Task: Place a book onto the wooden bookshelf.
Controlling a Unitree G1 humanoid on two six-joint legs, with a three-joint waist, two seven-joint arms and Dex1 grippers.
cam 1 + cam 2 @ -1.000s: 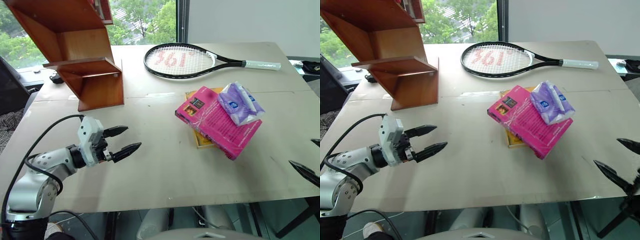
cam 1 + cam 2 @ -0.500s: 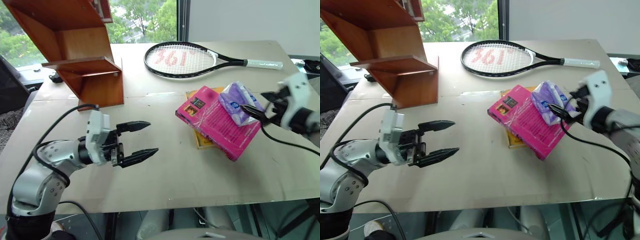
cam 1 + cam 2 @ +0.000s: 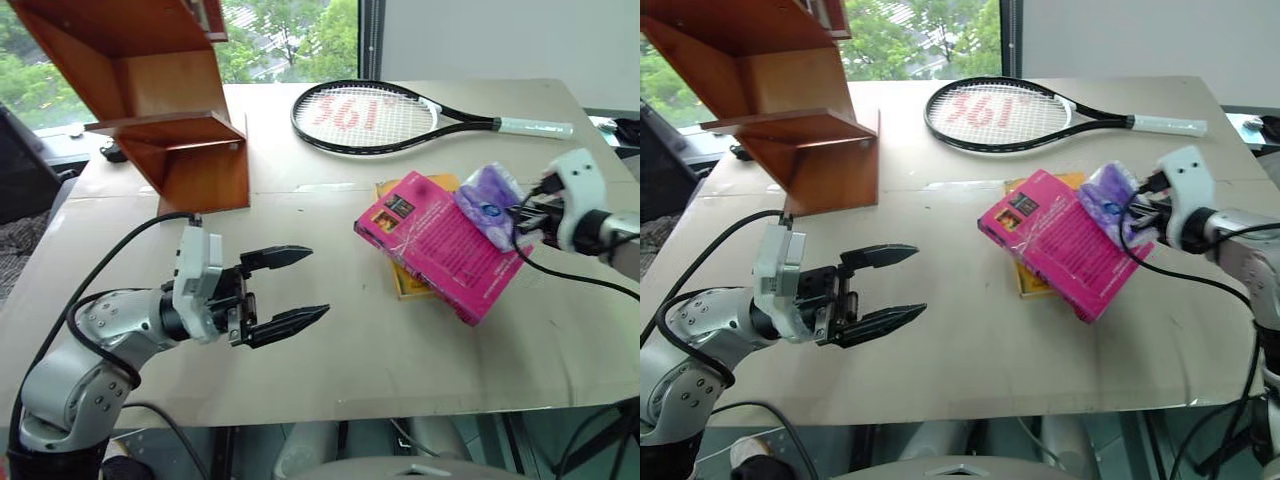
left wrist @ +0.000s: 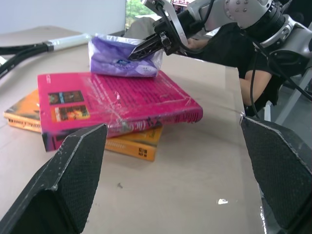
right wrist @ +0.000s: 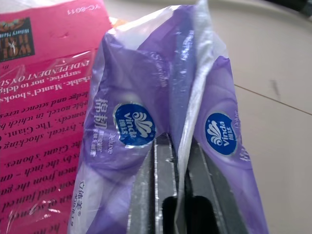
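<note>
The pink book [image 3: 437, 252] lies flat on the table's right half, on top of a yellow-orange book [image 3: 405, 286]. A purple tissue pack [image 3: 488, 198] rests on the pink book's far right corner. My right gripper [image 3: 522, 214] comes in from the right and is shut on the pack's wrapper [image 5: 183, 122], which is pinched between its fingers [image 5: 161, 165]. My left gripper [image 3: 316, 283] hovers open and empty over the table's left half, pointing toward the books [image 4: 117, 100]. The wooden bookshelf [image 3: 185, 130] stands at the far left.
A tennis racket [image 3: 370, 110] lies at the back of the table, behind the books. Bare tabletop [image 3: 320, 210] separates the shelf from the books. A seam [image 3: 300, 190] crosses the table. The table's front edge runs just below my left gripper.
My right gripper came up from the lower right to the tissue pack and has shut on it. My left gripper drifted right and a little up, still open.
</note>
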